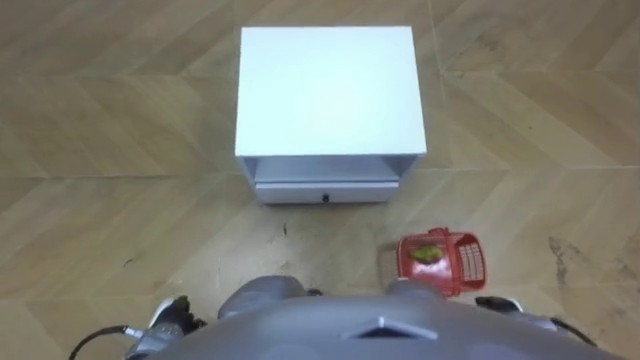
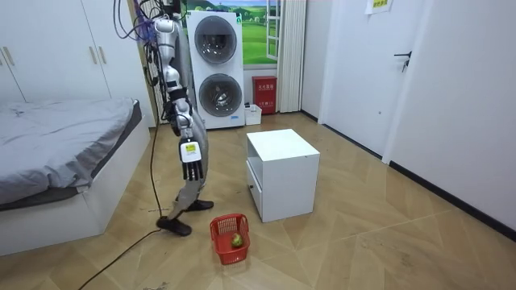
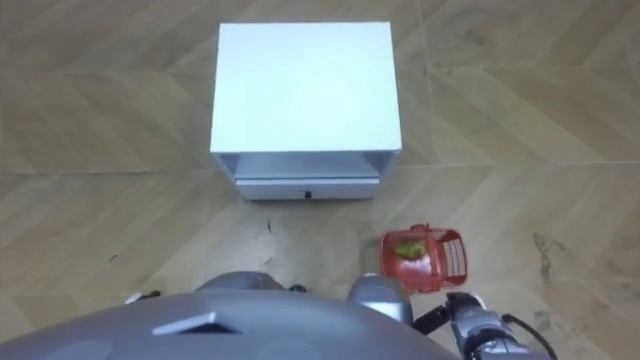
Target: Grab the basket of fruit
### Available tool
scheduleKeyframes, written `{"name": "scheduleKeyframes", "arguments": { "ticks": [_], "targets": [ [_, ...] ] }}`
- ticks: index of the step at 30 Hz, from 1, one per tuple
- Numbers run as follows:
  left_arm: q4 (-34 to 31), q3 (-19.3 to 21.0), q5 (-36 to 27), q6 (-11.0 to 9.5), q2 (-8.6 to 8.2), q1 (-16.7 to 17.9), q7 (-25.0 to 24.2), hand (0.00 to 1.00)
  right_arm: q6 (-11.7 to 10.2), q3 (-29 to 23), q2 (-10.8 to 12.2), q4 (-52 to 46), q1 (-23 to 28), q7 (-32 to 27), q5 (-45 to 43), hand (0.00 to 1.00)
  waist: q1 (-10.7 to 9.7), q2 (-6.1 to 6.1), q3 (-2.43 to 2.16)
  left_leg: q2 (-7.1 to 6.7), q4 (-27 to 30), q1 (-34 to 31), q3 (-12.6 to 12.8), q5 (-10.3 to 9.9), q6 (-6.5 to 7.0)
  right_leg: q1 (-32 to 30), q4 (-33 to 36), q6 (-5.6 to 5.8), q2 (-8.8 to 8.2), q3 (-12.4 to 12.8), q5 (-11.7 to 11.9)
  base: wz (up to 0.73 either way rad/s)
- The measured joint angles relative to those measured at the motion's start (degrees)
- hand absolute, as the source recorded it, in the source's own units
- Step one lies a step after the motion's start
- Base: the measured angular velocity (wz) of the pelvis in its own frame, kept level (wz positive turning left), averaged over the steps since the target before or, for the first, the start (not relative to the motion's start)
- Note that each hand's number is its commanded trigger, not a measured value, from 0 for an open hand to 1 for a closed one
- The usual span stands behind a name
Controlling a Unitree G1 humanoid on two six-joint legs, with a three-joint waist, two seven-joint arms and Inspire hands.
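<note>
Right robot hand (image 3: 472,320) (state: cannot tell) hangs near the red fruit basket (image 3: 425,258), apart.

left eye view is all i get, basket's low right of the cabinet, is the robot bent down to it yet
Observer: No. In the room view it stands upright, with the fruit basket by its feet.
Operator: where's the right hand then
Observer: The right hand hangs at its side, well above the basket's rim and apart from it.
Operator: anything behind it if it has to step back
Observer: Yes, a bed stands behind it, at the room view's left.
</note>
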Motion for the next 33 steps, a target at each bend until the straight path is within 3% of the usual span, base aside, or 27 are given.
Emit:
{"name": "scheduleKeyframes", "arguments": {
  "ticks": [3,5,7,11,13,14,15,16,18,21,23,25,26,27,28,29,30,31,32,33],
  "targets": [
    [-0.21,-0.15,-0.92,-0.62,0.82,-0.09,0.09,0.0,-0.85,-0.71,-0.52,-1.2,-1.59,-1.8,4.3,0.0,1.3,-0.64,-0.14,-0.02,3.26,-4.96,0.63,0.0,0.22,3.01,7.66,-0.02,-0.58,1.63,0.49,-0.16],
    [-0.14,-0.1,-1.07,-1.05,1.14,-0.14,0.13,0.0,-1.44,-0.7,-0.63,-1.56,-3.16,-2.38,6.18,0.0,1.81,-1.27,-0.42,-0.02,5.48,-8.81,0.99,0.08,0.25,4.43,9.79,0.22,-1.05,1.44,0.93,-0.03],
    [0.01,-0.13,-3.26,-1.63,1.59,-1.2,0.21,0.0,-2.17,-0.59,-0.8,-1.84,-5.68,-2.38,9.3,0.0,1.92,-1.48,-0.43,0.04,8.52,-14.08,1.07,0.06,0.28,4.8,10.2,0.47,-0.96,1.68,1.3,0.0],
    [0.64,-1.37,-8.71,-2.86,3.45,-6.02,1.64,0.0,-3.89,-0.96,-0.79,-1.95,-14.12,-2.86,15.36,0.0,2.16,-2.16,0.1,0.02,17.51,-27.58,1.5,0.14,0.24,4.48,4.67,0.69,-1.96,-0.16,1.65,0.12],
    [1.86,-2.3,-10.23,-3.75,4.61,-8.99,2.59,0.0,-4.96,-1.18,-0.98,-2.2,-17.58,-3.23,16.17,0.0,3.28,-3.1,0.46,0.1,23.06,-33.75,2.44,-0.12,-0.25,3.63,4.68,1.14,-2.78,0.11,1.12,0.13],
    [2.38,-3.02,-11.35,-4.03,5.2,-11.03,2.74,0.0,-5.64,-1.14,-1.47,-2.29,-19.96,-3.38,16.19,0.0,3.33,-3.15,0.62,0.35,27.46,-38.2,2.52,-0.46,-0.54,2.63,5.84,3.08,-2.71,-0.16,-5.21,0.15],
    [2.89,-3.35,-11.98,-4.3,5.57,-12.45,3.12,0.0,-6.53,-1.14,-1.82,-2.53,-21.54,-3.55,16.2,0.0,4.03,-3.21,0.63,0.7,31.55,-41.99,2.54,-1.04,-1.05,0.65,9.23,2.74,-2.58,-0.22,-11.13,0.12],
    [3.37,-3.46,-12.06,-4.57,5.64,-13.1,3.6,0.0,-6.8,-1.15,-1.98,-2.75,-22.15,-3.74,16.2,0.0,4.68,-3.31,0.66,0.97,33.45,-43.65,2.57,-1.67,-1.13,-0.53,11.56,2.46,-2.64,0.07,-13.34,0.0],
    [5.15,-4.65,-13.72,-5.37,6.4,-15.35,4.49,0.0,-7.04,-1.19,-2.4,-5.06,-23.39,-4.59,16.48,0.0,4.98,-4.43,1.19,1.19,39.59,-48.64,3.37,-3.42,-3.14,-5.5,23.3,1.07,-4.46,0.13,-17.88,0.2],
    [6.62,-7.0,-15.95,-5.58,6.73,-15.67,5.32,0.0,-8.18,-1.43,-3.77,-8.5,-23.33,-5.54,16.79,0.0,4.28,-5.23,1.63,0.99,46.46,-52.55,5.79,-5.35,-4.81,-9.42,36.83,0.31,-7.65,0.84,-18.93,0.42],
    [7.12,-8.23,-17.83,-6.19,7.02,-15.11,6.37,0.0,-9.21,-2.7,-4.45,-10.05,-23.32,-6.35,17.2,0.0,3.88,-5.75,1.94,0.79,50.66,-54.29,7.71,-6.65,-5.31,-11.02,44.15,0.31,-8.32,3.3,-18.93,0.44],
    [8.14,-10.19,-18.87,-6.81,7.36,-14.76,7.57,0.0,-9.98,-4.4,-4.65,-12.46,-23.29,-7.61,17.66,0.0,2.22,-5.99,2.1,-0.3,54.18,-56.37,9.02,-7.54,-6.6,-11.89,49.8,0.29,-9.27,4.77,-18.92,0.58],
    [8.8,-11.68,-20.04,-6.98,7.38,-14.7,8.14,0.0,-11.05,-4.98,-5.0,-13.45,-23.35,-8.4,18.7,0.0,0.9,-5.98,2.16,-1.24,56.28,-57.91,9.71,-7.56,-7.31,-12.31,52.99,0.26,-9.9,5.33,-18.91,0.44],
    [9.2,-12.44,-21.29,-7.35,7.4,-14.19,8.68,0.0,-11.67,-5.24,-5.27,-14.08,-23.57,-8.98,19.95,0.0,0.09,-6.09,2.27,-1.75,59.27,-59.29,10.16,-8.39,-9.17,-12.61,55.95,0.26,-10.54,6.2,-18.91,0.3],
    [9.42,-12.6,-21.89,-7.58,7.4,-13.49,8.91,0.0,-11.82,-5.39,-5.35,-14.5,-23.64,-9.15,20.4,0.0,-0.08,-6.21,2.39,-1.55,62.4,-59.98,10.0,-9.48,-9.11,-12.6,57.51,0.27,-10.81,6.55,-18.91,-0.38],
    [9.9,-12.59,-23.18,-7.63,7.34,-11.59,9.07,0.0,-11.94,-5.55,-5.41,-16.13,-23.59,-9.4,21.17,0.0,0.72,-4.68,1.98,-1.11,69.44,-60.35,7.23,-13.85,-6.36,-12.39,61.97,0.36,-11.78,7.07,-18.92,-0.87],
    [10.92,-12.65,-23.39,-7.83,7.38,-10.78,9.8,0.0,-12.52,-5.64,-5.39,-17.36,-23.15,-10.43,21.35,0.0,1.93,-4.57,1.91,-1.85,73.69,-61.15,7.63,-15.98,-2.62,-12.25,65.78,0.55,-12.53,8.48,-19.02,-0.87],
    [11.2,-12.8,-23.45,-8.11,7.34,-10.57,10.24,0.0,-12.58,-5.63,-5.37,-17.54,-23.02,-10.88,21.34,0.0,1.71,-4.89,1.89,-2.66,74.8,-61.49,7.96,-16.57,-1.98,-12.05,67.09,0.7,-12.97,8.95,-19.1,-0.26],
    [11.62,-14.49,-23.8,-9.12,6.94,-10.43,11.0,0.0,-12.59,-6.0,-5.41,-17.63,-22.84,-11.93,21.25,0.0,0.25,-5.55,1.9,-4.65,75.52,-61.87,8.63,-16.92,-1.46,-11.38,68.15,0.74,-13.67,9.33,-19.03,0.34],
    [11.77,-16.49,-24.64,-10.23,6.3,-10.83,11.56,0.0,-12.62,-6.53,-5.46,-17.67,-22.82,-12.85,21.38,0.0,-0.7,-5.56,1.9,-5.14,75.37,-61.87,9.25,-17.22,-1.91,-10.82,68.49,0.54,-13.51,9.46,-18.88,0.47]
  ]
}}
